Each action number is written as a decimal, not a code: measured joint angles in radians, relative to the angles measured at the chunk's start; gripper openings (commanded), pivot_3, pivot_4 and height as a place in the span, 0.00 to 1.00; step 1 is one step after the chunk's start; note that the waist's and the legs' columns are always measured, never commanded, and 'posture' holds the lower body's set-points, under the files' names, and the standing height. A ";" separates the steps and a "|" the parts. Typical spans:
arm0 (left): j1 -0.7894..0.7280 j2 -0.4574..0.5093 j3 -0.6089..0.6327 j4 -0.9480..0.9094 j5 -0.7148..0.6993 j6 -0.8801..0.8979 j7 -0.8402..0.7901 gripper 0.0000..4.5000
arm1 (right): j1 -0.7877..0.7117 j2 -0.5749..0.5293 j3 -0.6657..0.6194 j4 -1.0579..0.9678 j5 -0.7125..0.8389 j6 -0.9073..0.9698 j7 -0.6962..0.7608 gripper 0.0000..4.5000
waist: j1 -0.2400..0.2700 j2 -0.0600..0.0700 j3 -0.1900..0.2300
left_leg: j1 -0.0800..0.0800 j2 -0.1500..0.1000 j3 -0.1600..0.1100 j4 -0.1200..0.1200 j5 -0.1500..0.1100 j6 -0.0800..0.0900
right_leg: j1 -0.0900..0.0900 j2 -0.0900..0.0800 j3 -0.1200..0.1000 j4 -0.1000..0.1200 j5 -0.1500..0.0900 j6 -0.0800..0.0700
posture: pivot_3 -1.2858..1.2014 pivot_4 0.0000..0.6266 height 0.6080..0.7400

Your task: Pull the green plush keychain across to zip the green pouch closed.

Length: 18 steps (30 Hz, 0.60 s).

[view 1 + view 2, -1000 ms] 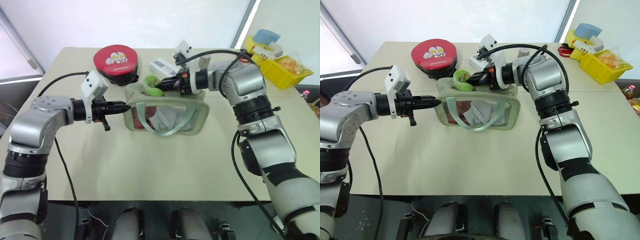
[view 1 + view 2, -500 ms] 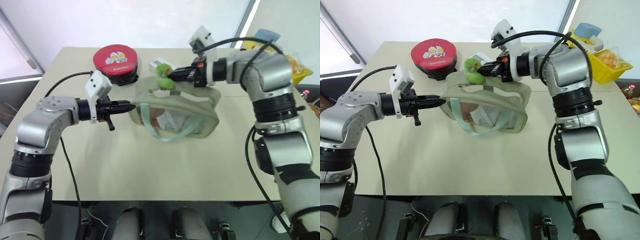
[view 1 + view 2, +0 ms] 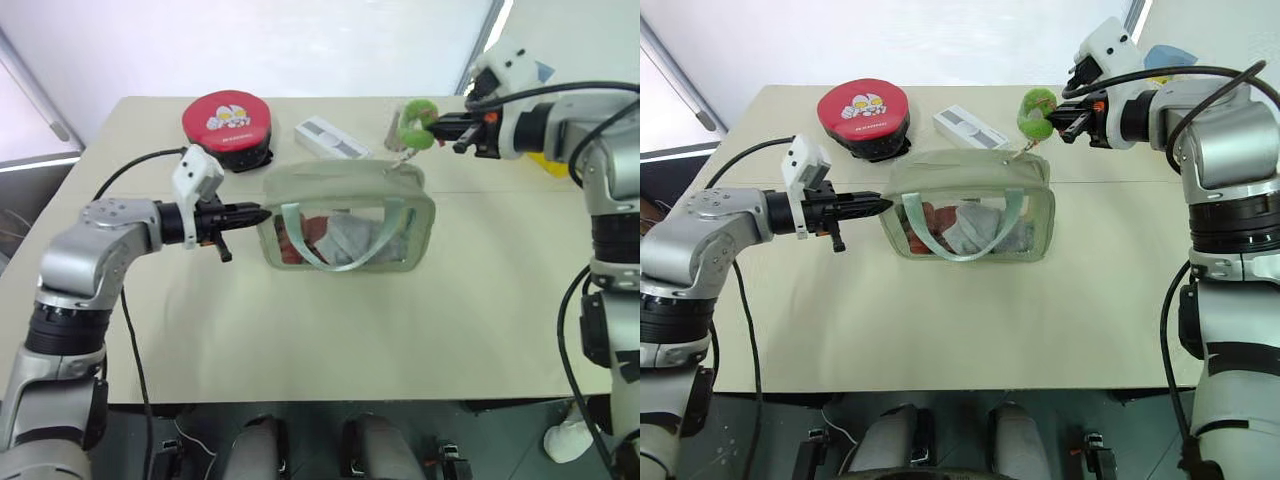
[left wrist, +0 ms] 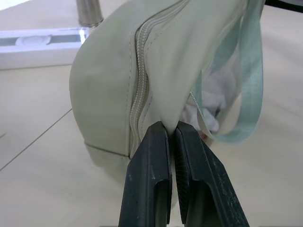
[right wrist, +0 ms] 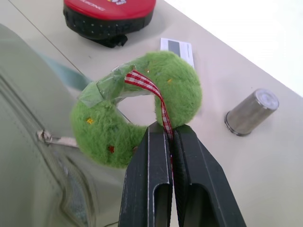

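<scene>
The right gripper (image 5: 171, 135) clamped the green plush keychain (image 5: 135, 106); the left gripper (image 4: 171, 130) pinched the green pouch (image 3: 345, 215) at its end.

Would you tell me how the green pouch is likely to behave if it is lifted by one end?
The green pouch would probably sag: its wall pinches flat in the left hand. Its loose contents behind the clear front may slide. Its strap looks floppy and would likely dangle.
</scene>
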 measured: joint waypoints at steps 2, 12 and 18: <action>-0.007 0.000 -0.005 0.009 0.003 0.000 -0.001 0.00 | 0.009 0.001 0.000 -0.003 -0.003 0.000 -0.003 0.01 | 0.003 0.000 0.000 | 0.000 0.000 0.000 0.000 0.000 0.000 | 0.000 0.000 0.000 0.000 0.000 0.000 | 0.52 0.24 1.00; -0.002 -0.001 -0.005 -0.003 0.002 0.007 -0.003 0.00 | 0.174 -0.092 -0.042 -0.034 -0.045 -0.063 -0.057 0.01 | 0.006 0.000 0.000 | 0.000 -0.001 0.000 0.000 0.000 0.000 | 0.001 -0.001 0.000 0.000 0.000 0.000 | 0.52 0.24 1.00; 0.014 0.000 -0.003 -0.022 0.000 0.007 0.001 0.00 | 0.315 -0.093 -0.086 -0.065 -0.052 -0.071 -0.122 0.01 | 0.007 0.000 0.000 | 0.000 0.000 0.001 0.001 0.000 0.000 | 0.001 -0.001 0.000 0.000 0.000 0.000 | 0.52 0.24 1.00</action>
